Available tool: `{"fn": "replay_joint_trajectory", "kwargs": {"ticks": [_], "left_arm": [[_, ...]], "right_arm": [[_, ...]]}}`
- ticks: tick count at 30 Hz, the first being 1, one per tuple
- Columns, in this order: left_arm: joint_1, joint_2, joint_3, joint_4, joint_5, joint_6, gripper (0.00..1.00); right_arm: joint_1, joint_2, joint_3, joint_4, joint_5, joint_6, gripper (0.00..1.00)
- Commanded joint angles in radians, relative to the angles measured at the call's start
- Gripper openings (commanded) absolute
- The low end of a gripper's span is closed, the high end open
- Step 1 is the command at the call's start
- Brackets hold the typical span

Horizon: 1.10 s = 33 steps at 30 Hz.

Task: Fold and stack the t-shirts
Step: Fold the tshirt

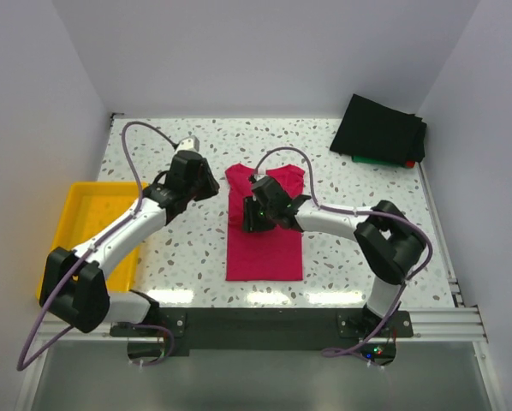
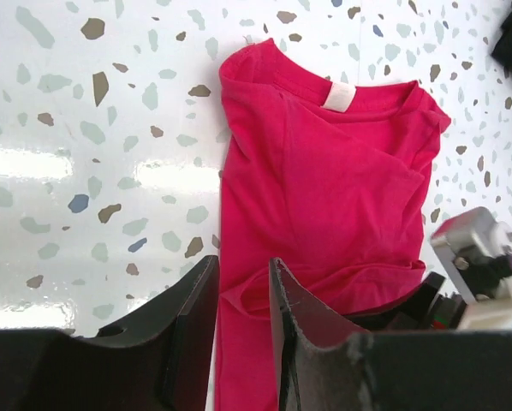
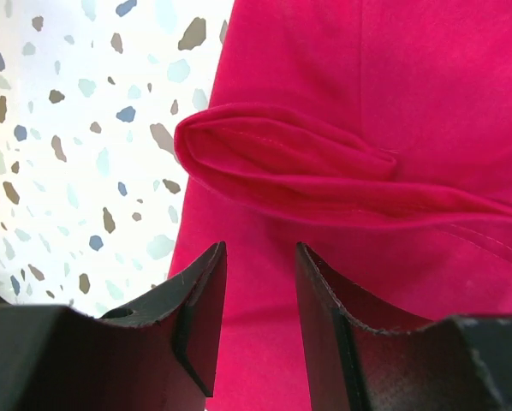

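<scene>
A crimson-pink t-shirt lies flat in the middle of the table, folded into a narrow strip with its collar at the far end. The white neck tag shows in the left wrist view. A sleeve fold bulges at the shirt's left edge. My right gripper hovers over that edge, open, with only cloth below it. My left gripper is just left of the shirt's shoulder, open, holding nothing. A folded stack of black t-shirts, with green and red edges showing, sits at the back right.
A yellow tray lies at the left edge of the table, under the left arm. White walls close in the table at the back and on both sides. The right arm's wrist shows close by in the left wrist view.
</scene>
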Motion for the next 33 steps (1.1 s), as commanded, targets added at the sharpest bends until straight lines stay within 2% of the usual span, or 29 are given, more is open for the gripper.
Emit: {"fn": "replay_joint_trajectory", "kwargs": {"ticks": [1, 13, 21, 27, 31, 33], "left_arm": [[0.009, -0.063, 0.006, -0.046, -0.021, 0.0, 0.35], [0.009, -0.129, -0.034, -0.066, 0.015, -0.003, 0.35], [0.009, -0.149, -0.118, -0.005, 0.119, -0.024, 0.35], [0.009, -0.136, -0.199, 0.127, 0.235, -0.061, 0.34], [0.008, -0.111, -0.239, 0.208, 0.282, -0.081, 0.34], [0.006, -0.085, -0.247, 0.256, 0.309, -0.09, 0.34]], "right_arm": [[0.006, 0.023, 0.042, 0.07, -0.035, 0.025, 0.41], [-0.017, 0.209, 0.255, -0.02, 0.019, -0.019, 0.41], [-0.031, 0.249, 0.268, -0.036, 0.027, -0.021, 0.4], [-0.079, 0.174, 0.271, -0.031, -0.031, -0.016, 0.41], [-0.18, 0.083, 0.222, -0.01, -0.137, 0.011, 0.41], [-0.207, 0.024, 0.196, -0.01, -0.143, 0.013, 0.41]]}}
